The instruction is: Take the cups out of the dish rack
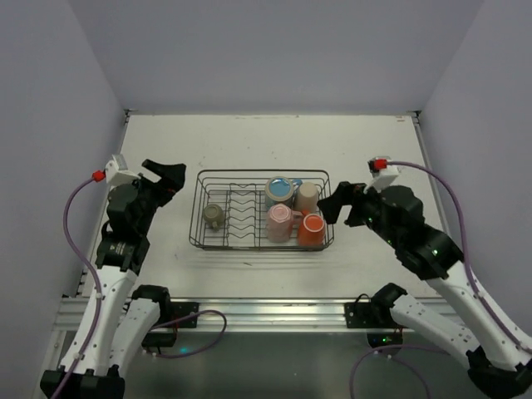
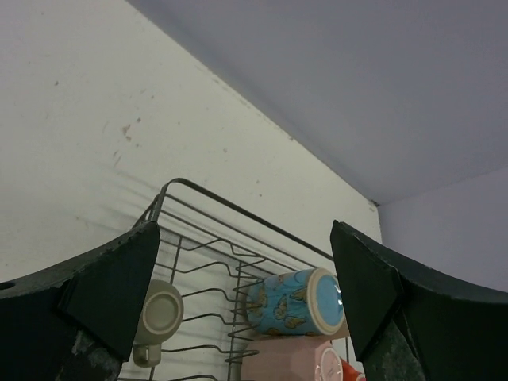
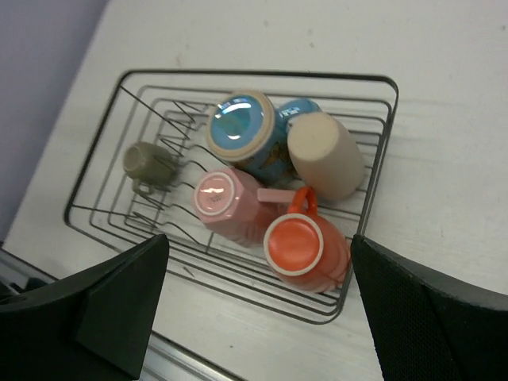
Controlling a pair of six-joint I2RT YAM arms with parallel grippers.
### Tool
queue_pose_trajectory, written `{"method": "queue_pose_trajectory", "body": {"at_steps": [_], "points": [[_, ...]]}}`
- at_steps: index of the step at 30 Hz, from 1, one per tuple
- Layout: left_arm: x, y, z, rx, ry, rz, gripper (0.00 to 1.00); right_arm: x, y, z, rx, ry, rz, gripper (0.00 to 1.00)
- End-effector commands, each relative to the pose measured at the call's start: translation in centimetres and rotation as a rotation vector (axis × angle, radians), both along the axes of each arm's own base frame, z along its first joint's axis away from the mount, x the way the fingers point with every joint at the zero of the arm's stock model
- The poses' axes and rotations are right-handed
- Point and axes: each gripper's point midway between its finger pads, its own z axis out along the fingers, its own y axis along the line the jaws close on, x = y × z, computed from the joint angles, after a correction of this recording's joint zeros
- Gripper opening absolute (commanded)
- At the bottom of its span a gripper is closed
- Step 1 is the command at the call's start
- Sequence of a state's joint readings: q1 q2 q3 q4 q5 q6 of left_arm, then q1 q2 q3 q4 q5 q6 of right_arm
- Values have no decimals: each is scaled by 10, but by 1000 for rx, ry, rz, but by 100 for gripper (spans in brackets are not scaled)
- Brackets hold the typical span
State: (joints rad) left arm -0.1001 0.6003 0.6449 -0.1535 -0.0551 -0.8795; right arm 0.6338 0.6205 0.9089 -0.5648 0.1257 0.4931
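- Dark fingers [image 3: 103, 309] of my right hand [image 1: 334, 204] frame the wrist view; they stand wide apart and grip nothing.
- Fingers [image 2: 111, 294] of my left hand [image 1: 168, 176] are likewise spread apart, with nothing between them.
- My right hand hangs just off the right end of the dish rack [image 3: 262, 75]; my left hand is off its left end, and neither touches the wire.
- The rack sits on the bench [image 1: 249, 141], roughly midway between my two arms.
- Right of the plate dividers [image 1: 241, 212] four mugs crowd together: the orange mug [image 3: 305, 250] and pink mug [image 3: 226, 202] on the near side, the light blue mug [image 3: 242, 131] and beige mug [image 3: 325, 155] behind them.
- The orange, pink and blue ones show their bases to my right wrist camera; the beige one lies tilted against the blue.
- Left of the dividers the olive-grey mug [image 3: 147, 163] lies alone.
- Progress, as I judge it: none is unloaded, since all five are inside the rack and no mug stands on the bench. The whole task remains.
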Motion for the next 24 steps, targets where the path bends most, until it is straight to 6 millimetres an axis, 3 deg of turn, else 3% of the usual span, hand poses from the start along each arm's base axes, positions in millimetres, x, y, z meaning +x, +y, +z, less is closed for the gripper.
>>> {"method": "queue_pose_trajectory", "body": {"at_steps": [1,2,9,16,24], "points": [[8,-3,-12,45,128,-27,92,10,-6,-44,-206,201,-43,99],[13,-6,-21,60,170,-47,92,16,-2,-59,-251,257,-40,99],[19,-14,-25,135,215,-124,90,32,18,-92,-358,397,16,99],[16,-8,-13,172,184,-106,90,41,30,-103,-388,421,62,95],[18,-12,-16,165,191,-123,90,39,39,-118,-434,481,107,91]]}}
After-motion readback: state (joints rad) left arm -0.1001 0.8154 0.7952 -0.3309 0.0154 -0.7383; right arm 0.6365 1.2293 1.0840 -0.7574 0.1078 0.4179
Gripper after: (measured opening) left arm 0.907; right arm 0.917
